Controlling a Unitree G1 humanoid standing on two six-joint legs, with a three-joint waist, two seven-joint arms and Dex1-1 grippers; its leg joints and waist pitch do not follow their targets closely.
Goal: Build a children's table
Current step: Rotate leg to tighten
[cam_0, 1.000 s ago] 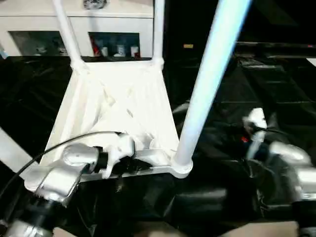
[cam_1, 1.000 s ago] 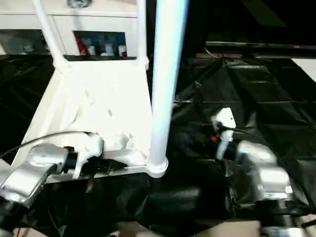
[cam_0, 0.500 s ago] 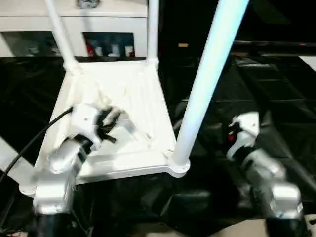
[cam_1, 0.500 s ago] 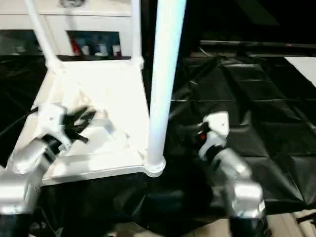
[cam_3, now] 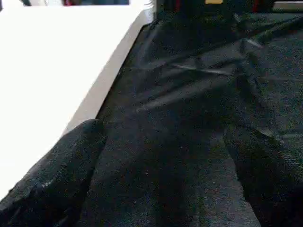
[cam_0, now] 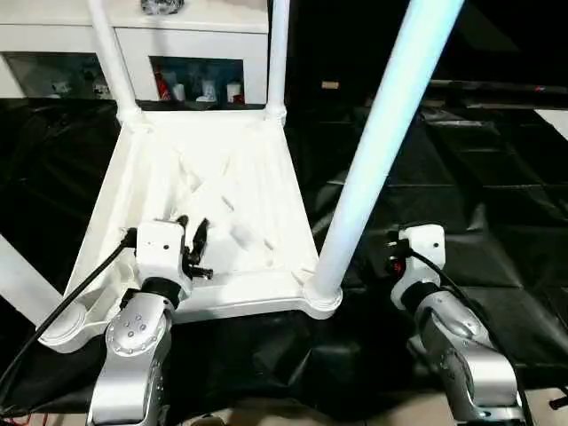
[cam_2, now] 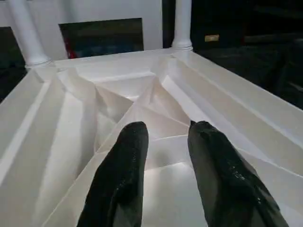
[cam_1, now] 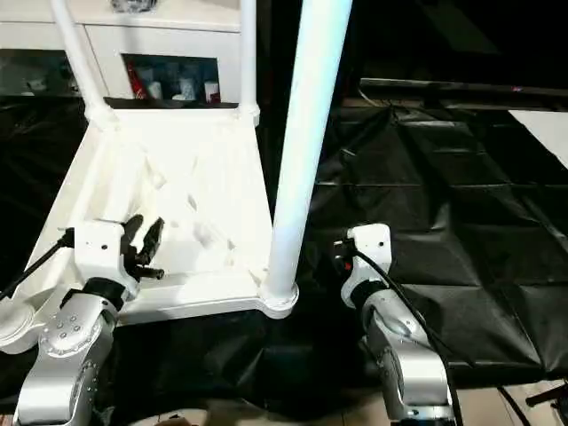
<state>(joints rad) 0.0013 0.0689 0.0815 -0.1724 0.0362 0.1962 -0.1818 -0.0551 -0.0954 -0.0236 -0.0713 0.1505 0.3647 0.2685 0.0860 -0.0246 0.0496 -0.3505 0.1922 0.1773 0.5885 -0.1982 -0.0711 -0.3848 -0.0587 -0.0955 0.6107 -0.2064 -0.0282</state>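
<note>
The children's table lies upside down: its white ribbed tabletop point(cam_0: 235, 169) rests on black cloth. Legs stand in the sockets: two far legs point(cam_0: 108, 49) point(cam_0: 279, 49), a near right leg point(cam_0: 382, 151), and a near left leg point(cam_0: 19, 286) at the picture's edge. My left gripper point(cam_2: 165, 130) hovers open over the ribbed underside near the front rim point(cam_0: 240, 297), with nothing between its fingers point(cam_0: 199, 238). My right gripper point(cam_3: 165, 137) is open wide over the black cloth, just right of the near right leg and clear of the tabletop's side.
A white glass-door cabinet point(cam_0: 195, 53) stands behind the table. Wrinkled black cloth point(cam_0: 497, 204) covers the ground all around. A black cable point(cam_0: 62, 311) loops from my left wrist past the tabletop's near left corner.
My left gripper let go of the tabletop's front rim, opened and rose above the underside. My right gripper opened wider and drew in toward the near right leg.
</note>
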